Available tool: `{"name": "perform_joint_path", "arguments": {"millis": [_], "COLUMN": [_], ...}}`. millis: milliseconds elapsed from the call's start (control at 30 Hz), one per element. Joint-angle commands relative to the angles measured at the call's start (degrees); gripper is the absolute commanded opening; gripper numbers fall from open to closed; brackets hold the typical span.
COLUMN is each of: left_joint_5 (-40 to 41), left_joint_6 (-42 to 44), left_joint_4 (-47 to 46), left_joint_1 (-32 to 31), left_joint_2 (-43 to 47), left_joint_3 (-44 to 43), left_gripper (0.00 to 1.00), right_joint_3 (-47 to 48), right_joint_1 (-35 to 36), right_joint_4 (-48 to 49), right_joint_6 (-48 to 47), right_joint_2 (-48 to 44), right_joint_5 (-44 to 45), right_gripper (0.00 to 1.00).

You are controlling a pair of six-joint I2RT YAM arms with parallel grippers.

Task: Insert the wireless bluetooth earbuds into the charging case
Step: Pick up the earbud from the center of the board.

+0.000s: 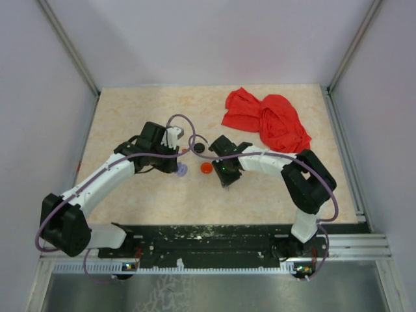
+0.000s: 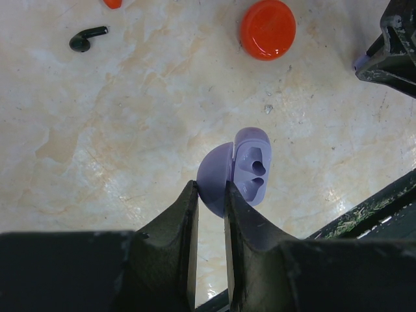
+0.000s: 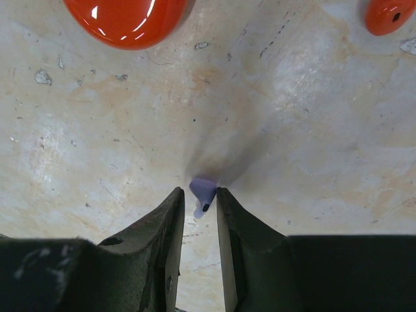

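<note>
Near the middle of the worktop, on the left side, the left fingers are squeezing close together. They are pinching the round lid of the lavender charging case. The lid is hanging open like a shell. Two little holes are showing inside the case, and both are sitting empty. The case is held up well clear of the worktop.

Over on the right side, the right fingers are standing narrow too. They are open around a tiny lavender earbud, close over the worktop. The earbud is staying apart from the case, not inside it.

Between the two sets of fingers, a shiny red disc is lying flat on the worktop.

A bit farther back, a small red-orange bud with a dark dot is lying by itself. A black earbud is lying on its side just beside it, out in the open and not in any case.

Past the red disc, a round black puck is sitting on the worktop.

Way at the back, a red cloth is lying in a crumpled heap.
</note>
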State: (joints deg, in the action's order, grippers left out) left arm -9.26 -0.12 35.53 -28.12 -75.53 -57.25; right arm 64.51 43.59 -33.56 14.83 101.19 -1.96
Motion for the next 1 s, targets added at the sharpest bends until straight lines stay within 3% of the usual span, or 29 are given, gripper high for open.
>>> {"name": "perform_joint_path", "arguments": {"millis": [0,633,967], "left_joint_5": [-1.09,-0.9,-3.01], "left_joint_6": [0.73,0.74,0.47], "left_joint_4": [-1.16,-1.16,-1.2], "left_joint_1": [0.33,0.3,0.35], "left_joint_2": [0.47,0.74,0.14], "left_joint_3": [0.57,0.65,0.4], "left_gripper": [0.0,0.0,0.0], "right_joint_3": [-0.09,2.77,-0.1], "right_joint_1": [-0.08,4.01,4.88], "right_joint_4": [0.81,-3.39,3.09], "right_joint_6": [0.8,0.56,-2.77], "right_joint_2": [1.62,4.77,-0.03], "right_joint_5": [-1.25,7.8,5.9], "right_gripper": [0.27,0.24,0.17]}}
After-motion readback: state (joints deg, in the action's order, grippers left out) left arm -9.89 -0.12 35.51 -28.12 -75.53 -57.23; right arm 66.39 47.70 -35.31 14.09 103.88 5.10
